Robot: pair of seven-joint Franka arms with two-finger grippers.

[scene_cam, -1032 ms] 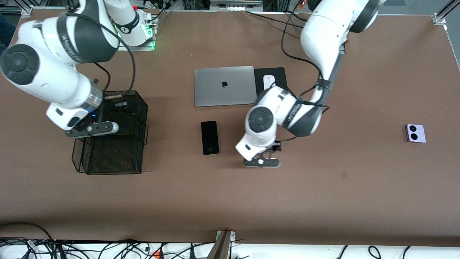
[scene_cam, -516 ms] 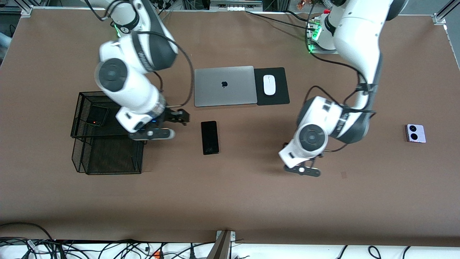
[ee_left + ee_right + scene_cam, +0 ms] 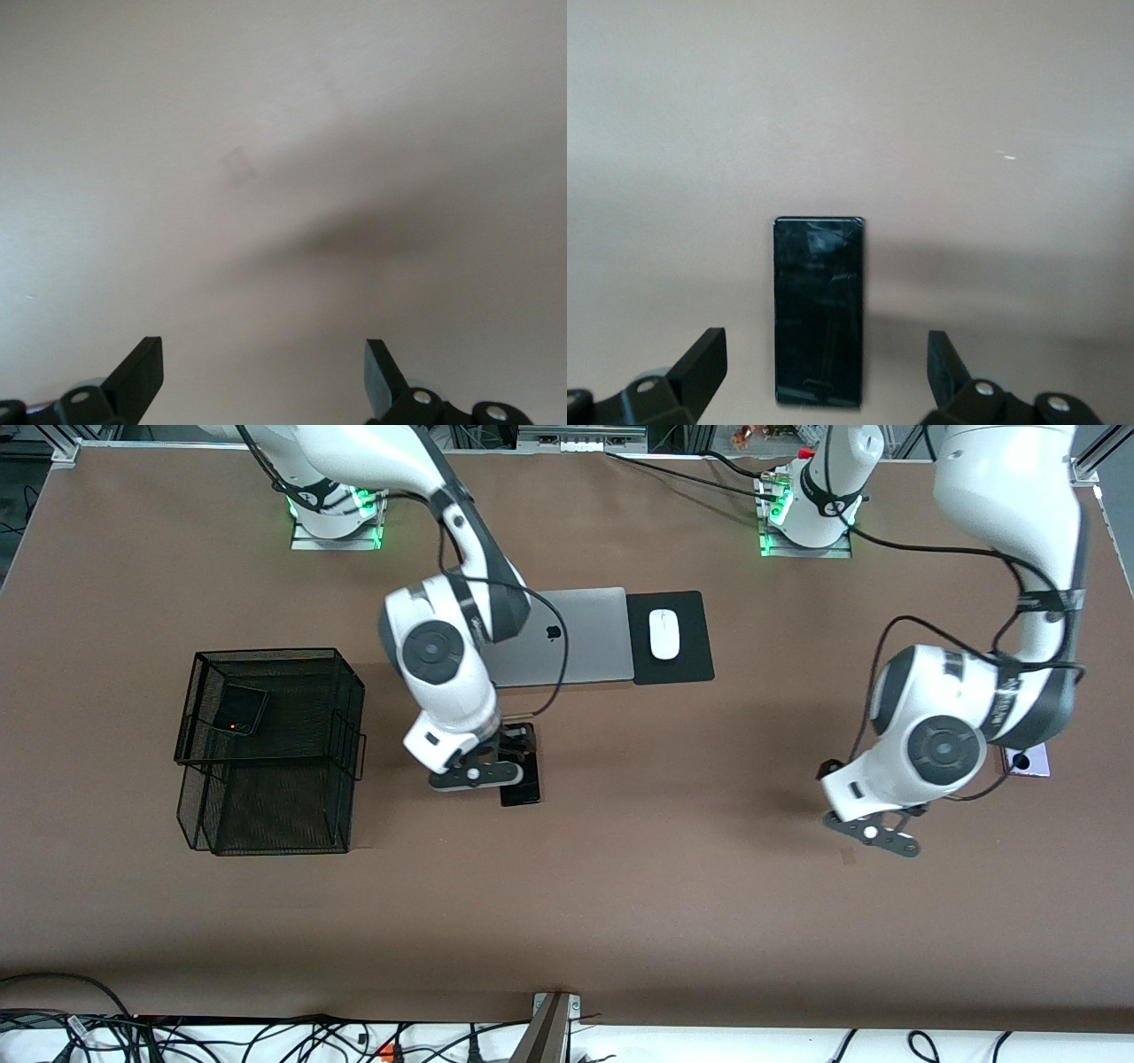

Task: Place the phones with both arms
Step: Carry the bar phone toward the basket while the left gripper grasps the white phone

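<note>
The right gripper [image 3: 819, 376] hangs over the long black slab phone [image 3: 524, 784], its two black fingers [image 3: 700, 365] spread wide with nothing between them. In the right wrist view the slab lies flat on the brown table [image 3: 620, 886] directly under the gap between the fingers, lengthwise along the direction the gripper points, not touched by either finger. From the front the right arm's wrist covers most of this phone; only the end toward the front camera and one long edge show.

The left gripper [image 3: 261, 381] is over bare table toward the left arm's end, released as well, its fingers [image 3: 140, 372] wide apart and empty. Its wrist view shows only tabletop with a faint mark [image 3: 237, 166] and the arm's shadow. The squarish lilac-white phone [image 3: 1032, 762] lies on the table just beside the left arm's wrist, partly hidden by it, with most of it and one dark circle showing.

The small squarish black folded phone [image 3: 241, 710] rests in the upper tier of the black wire-mesh basket [image 3: 345, 691], well apart from the right gripper, toward the right arm's end of the table.

The silver closed laptop [image 3: 589, 642] lies under the right arm's forearm, partly covered. Beside it the white mouse [image 3: 664, 634] sits on a black mouse pad [image 3: 695, 655].
</note>
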